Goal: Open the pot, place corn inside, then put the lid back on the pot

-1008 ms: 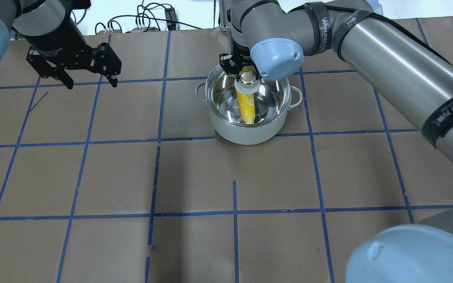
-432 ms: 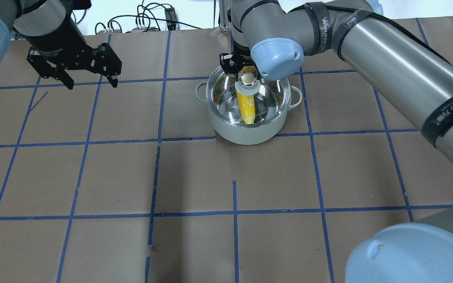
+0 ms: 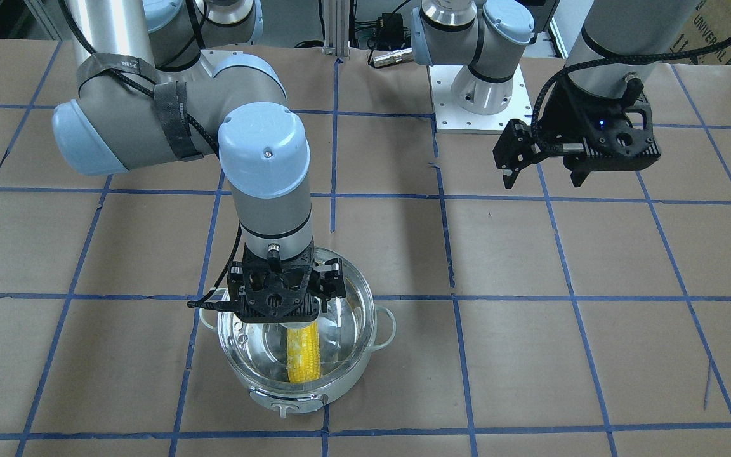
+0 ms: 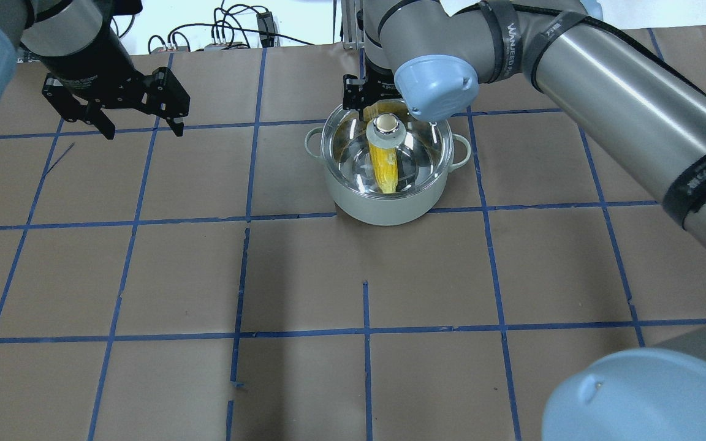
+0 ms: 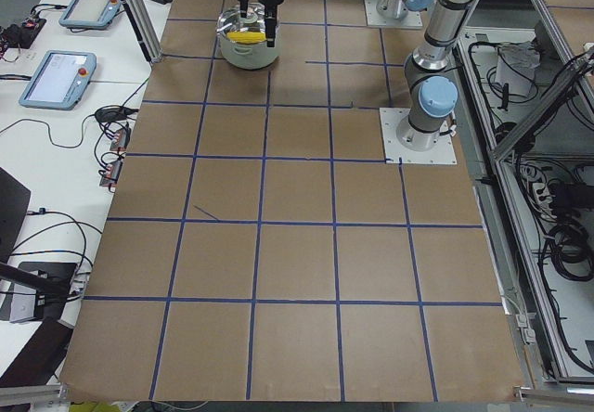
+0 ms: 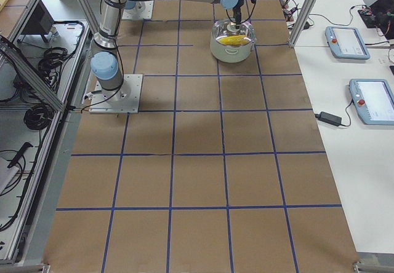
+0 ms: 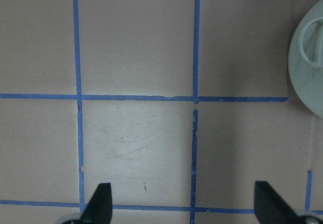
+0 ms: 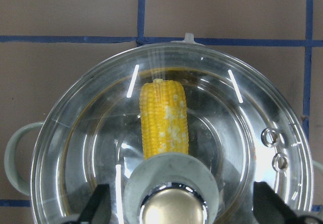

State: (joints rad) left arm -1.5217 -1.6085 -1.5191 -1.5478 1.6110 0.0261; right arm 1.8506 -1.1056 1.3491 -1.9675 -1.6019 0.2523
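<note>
The pot [image 4: 383, 208] stands on the table with the clear glass lid [image 4: 417, 153] seated on its rim. The corn [image 4: 385, 168] lies inside and shows through the glass, also in the front view [image 3: 302, 358] and the right wrist view [image 8: 164, 118]. My right gripper [image 4: 370, 101] hangs open just above the lid's knob [image 4: 385, 125], its fingers wide on either side of the knob [image 8: 171, 209] without touching it. My left gripper [image 4: 143, 130] is open and empty above the table, far to the pot's left.
Brown paper with blue tape grid lines covers the table [image 4: 304, 275]. Cables and connectors lie at the table's far edge [image 4: 224, 37]. A pot handle [image 7: 308, 57] shows at the right edge of the left wrist view.
My right gripper has opened wide just above the lid's knob, which now shows more fully. The lid stays on the pot. The left arm has not moved.
</note>
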